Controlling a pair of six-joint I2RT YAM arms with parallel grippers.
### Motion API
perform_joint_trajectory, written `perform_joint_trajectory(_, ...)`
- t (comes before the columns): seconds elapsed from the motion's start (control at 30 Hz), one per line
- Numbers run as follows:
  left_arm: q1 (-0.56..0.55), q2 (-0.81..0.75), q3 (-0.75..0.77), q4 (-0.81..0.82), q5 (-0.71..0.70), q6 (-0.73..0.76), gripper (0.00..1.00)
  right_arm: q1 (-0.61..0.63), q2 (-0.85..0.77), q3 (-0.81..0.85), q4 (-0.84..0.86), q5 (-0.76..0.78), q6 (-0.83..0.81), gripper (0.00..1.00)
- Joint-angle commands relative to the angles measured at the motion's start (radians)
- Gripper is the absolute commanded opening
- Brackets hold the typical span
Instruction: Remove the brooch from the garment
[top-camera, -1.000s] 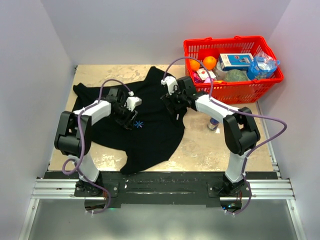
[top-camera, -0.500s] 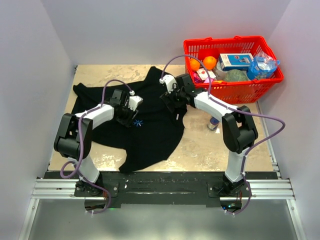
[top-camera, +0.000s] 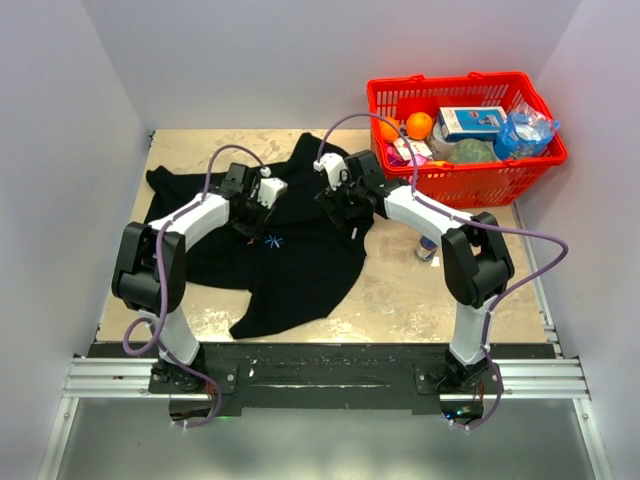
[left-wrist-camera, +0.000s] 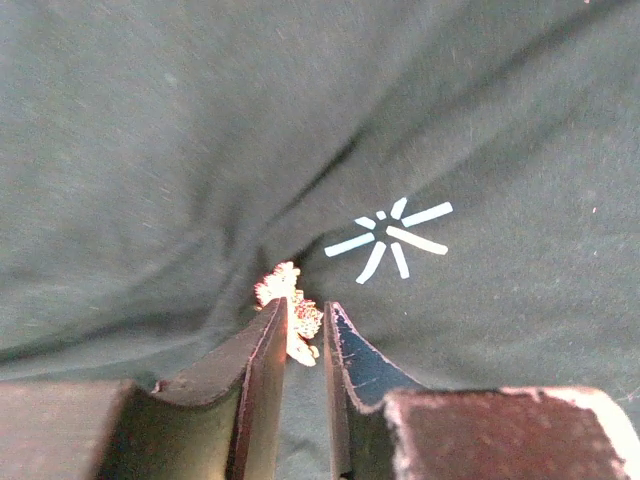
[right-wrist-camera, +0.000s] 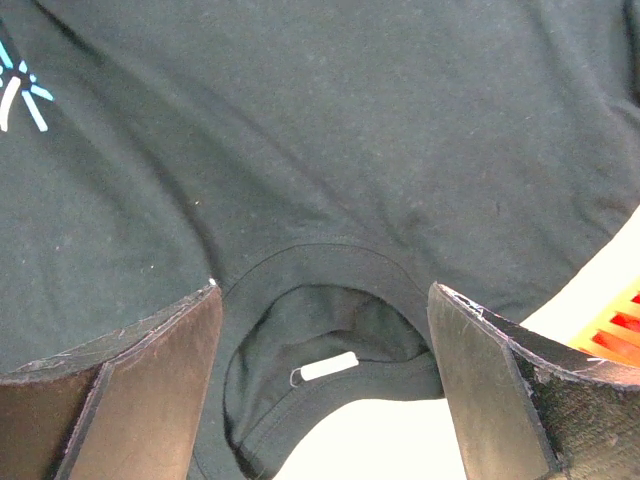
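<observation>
The brooch, a small pale-gold ornament, sits pinned to the chest of the garment, a black T-shirt spread across the table. It lies just beside the shirt's light-blue starburst print. The left wrist view shows it right at the tips of the left gripper. The jaws are drawn to a narrow slit and the ornament fills the gap between them, but they are still closing on it. Whether they touch it yet cannot be read from the blurred detail. The brooch looks slightly elongated, with its length running back along the slit toward the wrist, though that too is soft in the picture. Creases in the cloth converge on the spot.

The right gripper hangs over the collar with its fingers spread wide and nothing between them. The white neck label is visible below. It is well apart from the brooch, so the left arm is plainly the nearer of the two.

The coming move likely turns on the brooch being straight ahead in the left jaws. A pull away from the shirt would have to free the pin without dragging the soft cloth along, and the open right gripper is placed where it could press the fabric down
</observation>
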Motion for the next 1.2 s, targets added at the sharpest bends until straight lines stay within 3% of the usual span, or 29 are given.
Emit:
perform_joint_trajectory(0.0,0.005,-0.018,0.048,-0.014,-0.035,-0.004,0.22,0.009,-0.026,-0.011,0.022,-0.001,-0.011,0.86)
perform_joint_trajectory(0.23,0.007,-0.005,0.053,-0.013,-0.069,0.025,0.14,0.026,-0.005,0.016,0.018,-0.013,-0.013,0.86)
perform_joint_trajectory(0.33,0.008,0.007,0.057,-0.019,-0.069,0.027,0.07,0.031,0.002,0.018,0.013,-0.013,-0.024,0.86)
perform_joint_trajectory(0.37,0.008,0.008,0.062,-0.022,-0.069,0.025,0.00,0.034,0.002,0.016,0.013,-0.016,-0.027,0.85)
perform_joint_trajectory(0.83,0.019,-0.151,-0.090,0.079,0.058,-0.087,0.00,0.098,0.031,0.096,0.024,-0.227,0.029,0.85)
perform_joint_trajectory(1.03,0.021,-0.220,-0.113,0.107,0.063,-0.173,0.00,0.149,0.034,0.098,0.067,-0.199,0.130,0.97)
perform_joint_trajectory(1.13,0.021,-0.269,-0.136,0.143,0.058,-0.248,0.00,0.167,-0.009,0.032,0.152,-0.222,0.203,0.99)
perform_joint_trajectory(1.17,0.021,-0.287,-0.165,0.160,0.051,-0.263,0.00,0.169,-0.027,0.003,0.252,-0.231,0.226,0.99)
